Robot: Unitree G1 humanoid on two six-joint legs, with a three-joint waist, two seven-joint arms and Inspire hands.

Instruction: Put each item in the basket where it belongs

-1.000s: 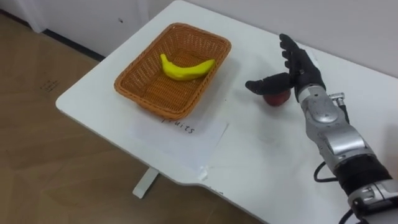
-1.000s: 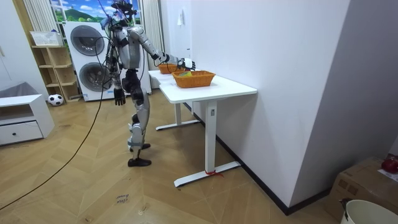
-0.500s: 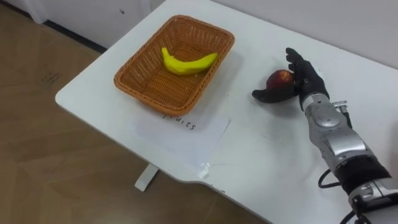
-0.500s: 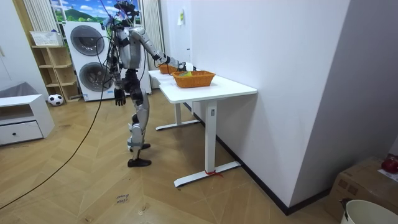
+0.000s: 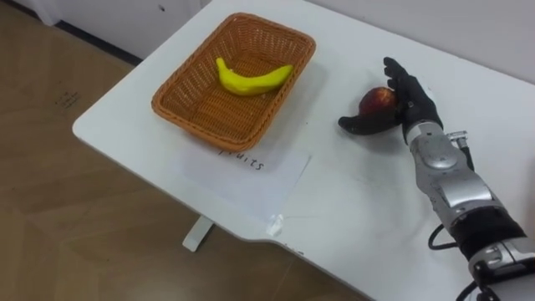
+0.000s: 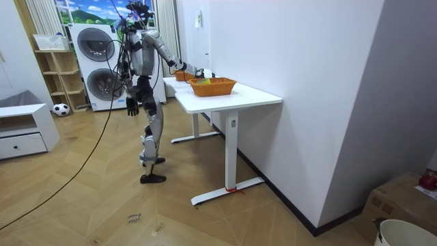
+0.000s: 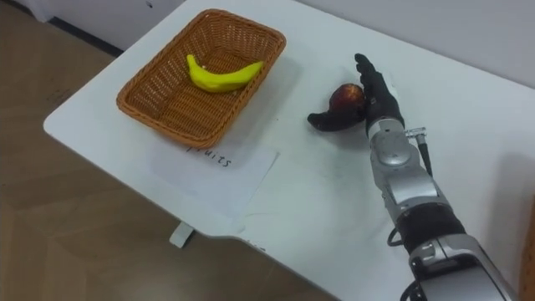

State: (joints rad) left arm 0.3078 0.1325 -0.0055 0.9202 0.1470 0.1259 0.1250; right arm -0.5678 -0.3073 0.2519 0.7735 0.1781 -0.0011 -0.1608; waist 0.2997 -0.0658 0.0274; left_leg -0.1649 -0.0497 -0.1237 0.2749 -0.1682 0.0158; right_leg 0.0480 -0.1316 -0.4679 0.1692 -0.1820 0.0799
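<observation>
A red apple (image 5: 378,99) rests on the white table (image 5: 351,217), to the right of the wicker fruit basket (image 5: 180,125). My right hand (image 5: 411,102) stands against the apple's right side with straight fingers, its thumb stretched along the tabletop in front of the fruit. The hand is open, the apple lying between thumb and fingers. A yellow banana (image 5: 251,77) lies in the basket's far half. The right eye view has the same apple (image 7: 345,97) and hand (image 7: 378,96). In the room view my left hand (image 6: 130,104) hangs at my side.
A paper label (image 5: 247,171) lies flat in front of the basket, near the table's front edge. In the room view I stand at the table's side, and a second wicker basket (image 6: 183,75) sits further back. Washing machines (image 6: 95,58) stand behind me.
My right hand moved from above the apple to its right side, so the apple now shows between thumb and fingers. The view shifted slightly.
</observation>
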